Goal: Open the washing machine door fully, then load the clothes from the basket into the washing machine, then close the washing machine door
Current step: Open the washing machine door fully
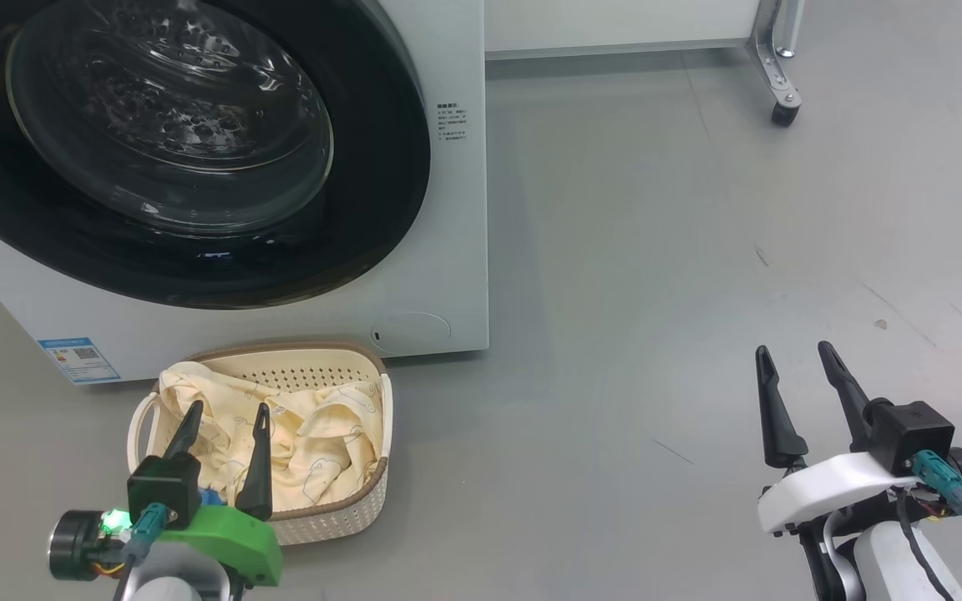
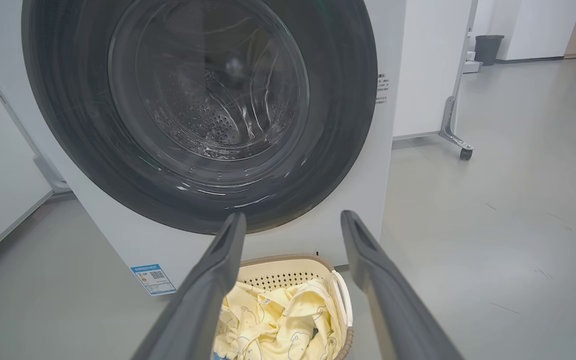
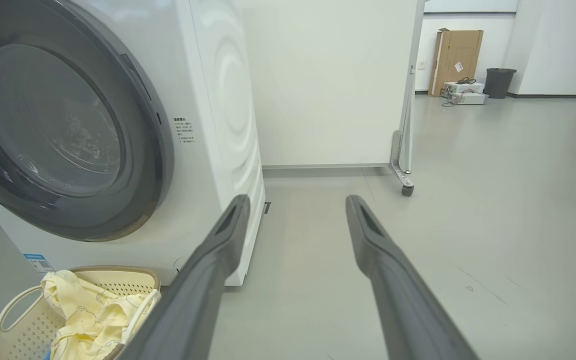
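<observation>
Right of basket [image 1: 335,511], open floor [image 1: 656,292]; door [image 1: 381,167] shut; left hand [image 1: 229,407], right hand [image 1: 793,348] apart.

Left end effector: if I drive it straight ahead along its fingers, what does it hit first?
The left end effector would probably meet the lower rim of the closed washing machine door, passing above the basket; depth is unclear.

Setting: indoor test lab or workshop hall, not a home.
Bare grey floor [image 1: 656,250]; white partition [image 3: 328,80] on castors; free-standing washing machine [image 3: 218,125]; cardboard box [image 3: 455,60] and dark bin [image 3: 499,82] against far wall.
</observation>
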{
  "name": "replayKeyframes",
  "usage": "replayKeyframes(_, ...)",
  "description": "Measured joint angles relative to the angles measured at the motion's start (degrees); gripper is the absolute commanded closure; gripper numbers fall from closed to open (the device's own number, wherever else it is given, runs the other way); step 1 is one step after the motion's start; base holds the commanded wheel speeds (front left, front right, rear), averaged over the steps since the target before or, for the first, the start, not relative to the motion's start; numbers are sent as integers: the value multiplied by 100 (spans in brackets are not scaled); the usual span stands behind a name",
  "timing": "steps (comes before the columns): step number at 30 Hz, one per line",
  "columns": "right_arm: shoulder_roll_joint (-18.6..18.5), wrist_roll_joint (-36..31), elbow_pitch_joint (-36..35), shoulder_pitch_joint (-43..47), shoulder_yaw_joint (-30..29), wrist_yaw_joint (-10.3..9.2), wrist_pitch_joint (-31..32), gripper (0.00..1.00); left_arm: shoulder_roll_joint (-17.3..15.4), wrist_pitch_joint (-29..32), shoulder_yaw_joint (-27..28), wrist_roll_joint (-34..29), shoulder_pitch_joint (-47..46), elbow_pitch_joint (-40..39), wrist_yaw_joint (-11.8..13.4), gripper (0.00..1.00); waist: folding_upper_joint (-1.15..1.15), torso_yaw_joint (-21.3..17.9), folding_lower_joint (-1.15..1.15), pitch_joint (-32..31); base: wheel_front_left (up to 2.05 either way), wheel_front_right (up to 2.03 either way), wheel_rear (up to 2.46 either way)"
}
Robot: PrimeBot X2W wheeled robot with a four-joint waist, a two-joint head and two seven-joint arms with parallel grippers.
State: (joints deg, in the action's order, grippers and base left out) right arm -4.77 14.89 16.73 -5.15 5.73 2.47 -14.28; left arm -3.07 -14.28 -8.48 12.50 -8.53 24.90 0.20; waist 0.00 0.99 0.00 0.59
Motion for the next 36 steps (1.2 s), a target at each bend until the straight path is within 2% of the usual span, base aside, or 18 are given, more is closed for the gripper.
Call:
replayKeyframes(7, 26, -30, 0, 0, -25, 11, 0, 0, 3, 0, 31, -31, 0, 0, -1, 0, 0, -1, 0, -1, 0, 0, 0)
replayKeyframes(8, 29, -42, 0, 0, -30, 27, 0, 16, 3, 0, 32, -58, 0, 0, -1, 0, 0, -1, 0, -2, 0, 0, 0)
replayKeyframes(9, 30, -42, 1, 0, -35, 45, 0, 100, 5, 0, 33, -60, 0, 0, -1, 0, 0, 0, 0, -3, 0, 0, 0)
replayKeyframes(36, 73, -30, 137, 3, -73, 218, 0, 100, 26, 0, 88, -102, 1, -11, -11, 0, 0, 50, 0, 8, 0, 0, 0)
